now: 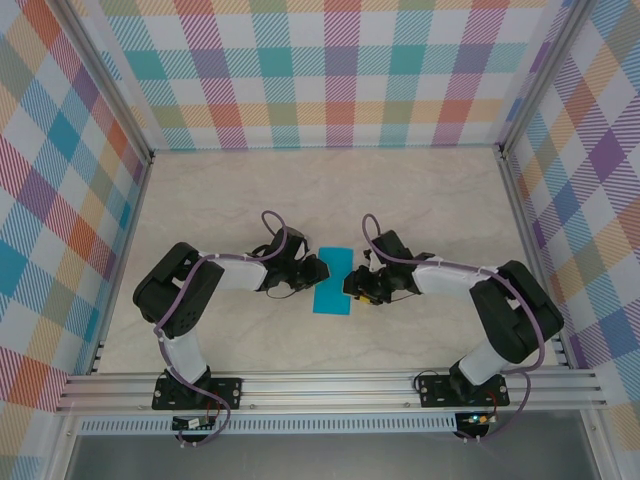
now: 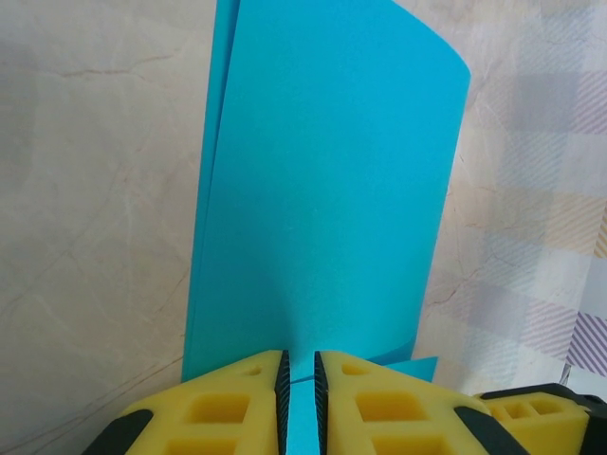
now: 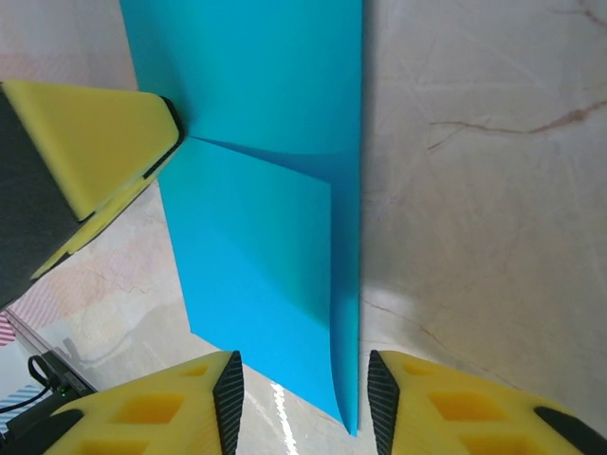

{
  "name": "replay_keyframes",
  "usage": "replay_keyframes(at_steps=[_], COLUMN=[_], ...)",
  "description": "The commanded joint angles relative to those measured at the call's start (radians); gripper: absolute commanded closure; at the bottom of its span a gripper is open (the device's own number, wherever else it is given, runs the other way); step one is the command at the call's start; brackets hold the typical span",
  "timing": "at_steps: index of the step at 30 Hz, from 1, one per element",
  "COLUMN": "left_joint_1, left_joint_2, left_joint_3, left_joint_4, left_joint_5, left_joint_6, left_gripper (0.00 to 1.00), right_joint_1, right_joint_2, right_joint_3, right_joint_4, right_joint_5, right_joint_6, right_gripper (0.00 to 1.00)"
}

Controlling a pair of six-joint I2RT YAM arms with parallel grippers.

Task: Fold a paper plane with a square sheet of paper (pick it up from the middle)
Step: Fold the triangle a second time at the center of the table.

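Note:
The square sheet of paper (image 1: 333, 282) is teal-blue and folded into layers, lying mid-table between both grippers. My left gripper (image 1: 318, 268) is slightly open at its left edge. In the left wrist view the paper (image 2: 322, 190) lies beneath and beyond the slightly open fingers (image 2: 301, 379) and curves away. In the right wrist view my right gripper (image 3: 303, 398) stands open, the paper's (image 3: 256, 218) lower corner sits loose between its pads, and the left gripper's yellow finger (image 3: 95, 142) rests at the far edge. The paper plane is not finished yet.
The marble-patterned table (image 1: 420, 190) is boxed in by plaid walls (image 1: 320, 70) at the back and both sides. An aluminium rail (image 1: 330, 385) carrying both arm bases runs along the near edge.

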Motion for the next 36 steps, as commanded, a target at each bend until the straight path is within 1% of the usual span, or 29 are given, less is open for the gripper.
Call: replay_keyframes(at_steps=[1, 9, 14, 19, 25, 28, 34, 36], left_joint_1=[-0.004, -0.005, -0.005, -0.005, -0.004, -0.005, -0.005, -0.005], left_joint_2=[0.018, 0.021, 0.016, 0.011, 0.01, 0.013, 0.004, 0.001], left_joint_3=[0.017, 0.015, 0.011, 0.01, 0.011, 0.013, 0.011, 0.013], left_joint_4=[-0.04, -0.04, -0.04, -0.044, -0.044, -0.042, -0.046, -0.05], left_joint_5=[-0.01, -0.008, -0.008, -0.009, -0.011, -0.008, -0.011, -0.014], left_joint_6=[0.012, 0.012, 0.011, 0.014, 0.013, 0.012, 0.013, 0.012], left_gripper=[0.82, 0.82, 0.82, 0.82, 0.82, 0.82, 0.82, 0.82], right_joint_1=[-0.007, -0.007, -0.008, -0.008, -0.008, -0.008, -0.009, -0.012], right_joint_2=[0.034, 0.09, 0.113, 0.107, 0.084, 0.098, 0.098, 0.084], right_joint_3=[0.03, 0.046, 0.048, 0.04, 0.039, 0.044, 0.035, 0.047], right_joint_4=[0.006, 0.06, 0.08, 0.105, 0.1, 0.086, 0.097, 0.052], right_joint_5=[-0.001, -0.041, -0.052, -0.063, -0.063, -0.051, -0.048, -0.013], right_joint_6=[-0.019, -0.002, 0.009, 0.026, 0.028, 0.026, 0.026, 0.006], right_gripper=[0.57, 0.63, 0.66, 0.7, 0.71, 0.68, 0.67, 0.66])
